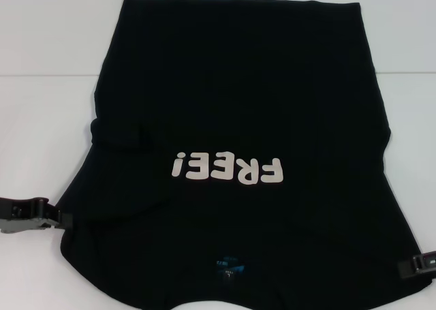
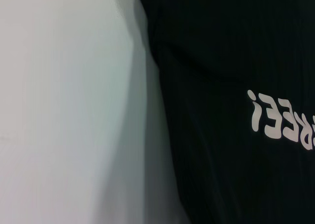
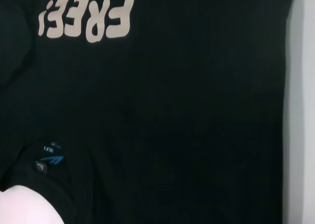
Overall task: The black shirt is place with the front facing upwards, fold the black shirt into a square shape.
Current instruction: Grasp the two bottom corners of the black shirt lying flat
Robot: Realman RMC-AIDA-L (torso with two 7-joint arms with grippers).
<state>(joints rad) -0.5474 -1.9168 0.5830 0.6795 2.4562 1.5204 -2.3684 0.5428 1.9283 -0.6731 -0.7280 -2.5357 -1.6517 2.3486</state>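
The black shirt [image 1: 238, 85] lies flat on the white table, front up, collar end toward me and hem at the far side. Its off-white "FREE!" print [image 1: 227, 168] reads upside down, and the small blue neck label [image 1: 228, 268] sits near the front edge. A sleeve fold [image 1: 122, 134] lies turned in over the shirt's left side. My left gripper [image 1: 60, 218] is at the shirt's left shoulder edge, touching the cloth. My right gripper [image 1: 417, 262] is at the right shoulder edge. The wrist views show shirt [image 2: 221, 47] [image 3: 187, 111], print [image 2: 280, 120] [image 3: 88, 18] and label [image 3: 51, 157].
White table [image 1: 41, 85] surrounds the shirt on the left, the right and the far side. Bare table [image 2: 64, 111] shows beside the shirt in the left wrist view, and a strip of table [image 3: 300, 111] in the right wrist view.
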